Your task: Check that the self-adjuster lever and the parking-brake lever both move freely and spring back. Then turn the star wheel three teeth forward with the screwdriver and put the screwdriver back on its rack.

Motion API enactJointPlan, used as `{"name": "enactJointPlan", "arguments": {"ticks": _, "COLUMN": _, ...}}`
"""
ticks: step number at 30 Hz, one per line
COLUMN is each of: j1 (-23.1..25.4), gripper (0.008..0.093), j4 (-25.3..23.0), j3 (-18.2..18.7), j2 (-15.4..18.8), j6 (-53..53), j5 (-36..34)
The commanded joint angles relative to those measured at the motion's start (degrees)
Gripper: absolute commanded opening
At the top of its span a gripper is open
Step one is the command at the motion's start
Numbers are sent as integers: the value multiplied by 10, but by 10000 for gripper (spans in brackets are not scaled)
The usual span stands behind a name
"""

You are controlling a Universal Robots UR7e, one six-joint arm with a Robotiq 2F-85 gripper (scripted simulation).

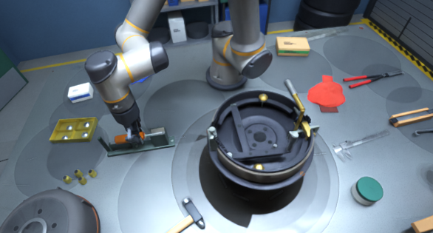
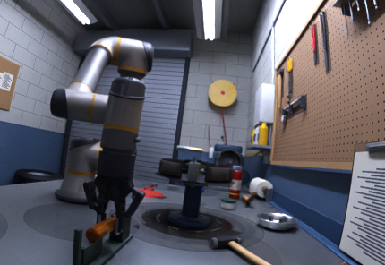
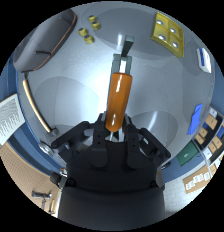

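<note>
The screwdriver's shaft is hidden under my fingers; only its orange handle [image 3: 118, 100] shows, lying in the green rack [image 1: 137, 143] left of the brake drum. My gripper [image 1: 133, 134] is down over the handle's inner end, fingers still closing around it and not gripping. The brake assembly [image 1: 261, 137] sits on its stand at the table's centre, with the yellow parking-brake lever [image 1: 300, 111] on its right side. The star wheel and the self-adjuster lever are too small to make out.
The rack's upright post [image 3: 127, 46] stands just beyond the handle. A yellow parts tray [image 1: 74, 128] and several yellow nuts [image 1: 79, 175] lie to the left. A hammer [image 1: 188, 215] and a loose drum [image 1: 48, 215] lie at the near edge.
</note>
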Motion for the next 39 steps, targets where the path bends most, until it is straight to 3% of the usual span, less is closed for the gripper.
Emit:
{"name": "enactJointPlan", "arguments": {"ticks": 1, "j1": 0, "gripper": 371, "j4": 0, "j3": 0, "j2": 0, "j6": 0, "j5": 0}}
{"name": "enactJointPlan", "arguments": {"ticks": 14, "j1": 0, "gripper": 336, "j4": 0, "j3": 0, "j2": 0, "j6": 0, "j5": 0}}
{"name": "enactJointPlan", "arguments": {"ticks": 27, "j1": 0, "gripper": 85, "j4": 0, "j3": 0, "j2": 0, "j6": 0, "j5": 0}}
{"name": "enactJointPlan", "arguments": {"ticks": 39, "j1": 0, "gripper": 80, "j4": 19, "j3": -7, "j2": -13, "j6": 0, "j5": 0}}
